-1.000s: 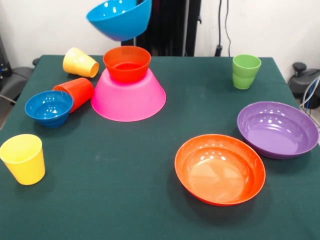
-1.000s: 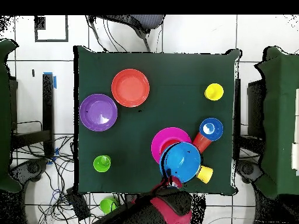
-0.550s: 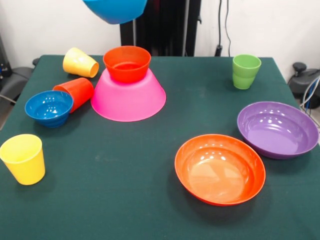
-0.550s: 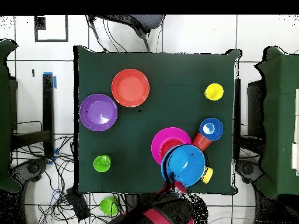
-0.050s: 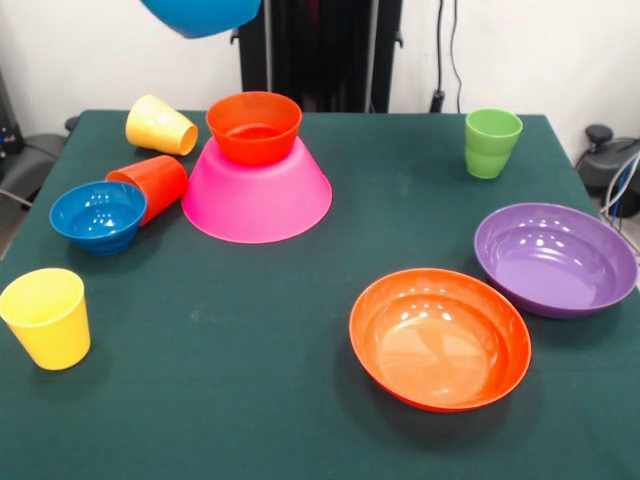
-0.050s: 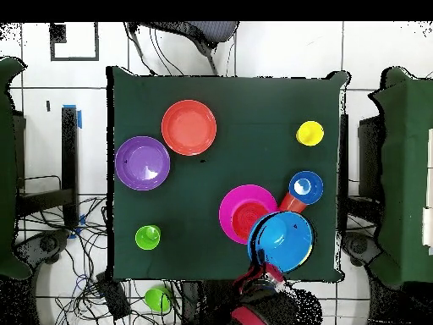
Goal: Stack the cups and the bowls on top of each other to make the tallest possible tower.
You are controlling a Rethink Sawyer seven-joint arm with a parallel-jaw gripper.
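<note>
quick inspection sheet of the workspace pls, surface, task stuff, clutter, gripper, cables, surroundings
surface: dark green table cloth, flat.
job's things: large pink bowl upside down, small orange bowl upright on it; medium blue bowl lifted high above the table; small blue bowl beside the tipped orange-red cup; one yellow cup on its side, another yellow cup upright; green cup upright; wide orange bowl and purple bowl upright, apart.
clutter: nothing seen.
gripper: at the blue bowl's rim, closed on it.
cables: tangle on the floor.
surroundings: tiled floor, green object off the table.
</note>
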